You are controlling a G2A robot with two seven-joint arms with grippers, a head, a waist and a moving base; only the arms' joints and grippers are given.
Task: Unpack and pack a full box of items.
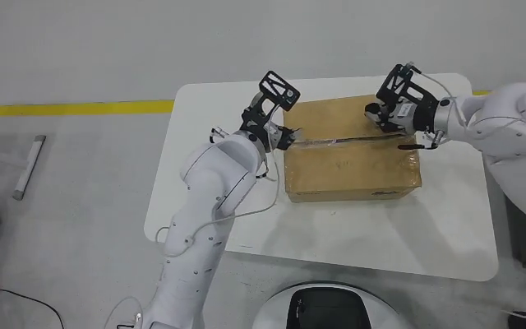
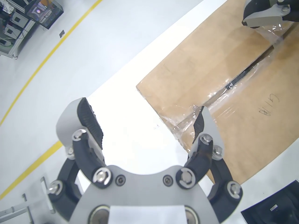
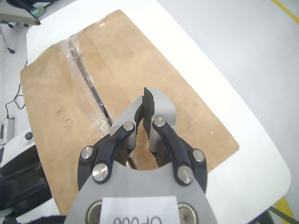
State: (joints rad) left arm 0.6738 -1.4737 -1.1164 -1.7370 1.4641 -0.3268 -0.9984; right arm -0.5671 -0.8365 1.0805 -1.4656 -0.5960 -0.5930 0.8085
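Opening stage, with the work barely begun: the cardboard box [image 1: 353, 169] sits in the middle of the white tabletop [image 1: 329, 238], and my two arms are at opposite ends of its taped centre line.

My left gripper [image 2: 143, 115] is spread wide and holds nothing. One finger rests against the crumpled clear tape [image 3: 78, 68] at the box's end, and the other hangs over bare tabletop just beside the corner.

My right gripper [image 3: 146, 104] is at the far end of the same line. Its pads are pressed together low over the cardboard, and I can make out nothing between them.

What looks done is that the tape is wrinkled and lifted along its length, and a thin dark gap [image 2: 243, 73] shows between the two top flaps [image 3: 130, 54]. From that I judge the seal is at least partly broken.

Nearly everything is left. Both flaps lie flat and shut, no item is out on the tabletop, and the contents are hidden from me. The flaps must be raised, the box emptied piece by piece, and then the whole load put back and the top folded down again. By my reckoning I am on the first step of a long job.
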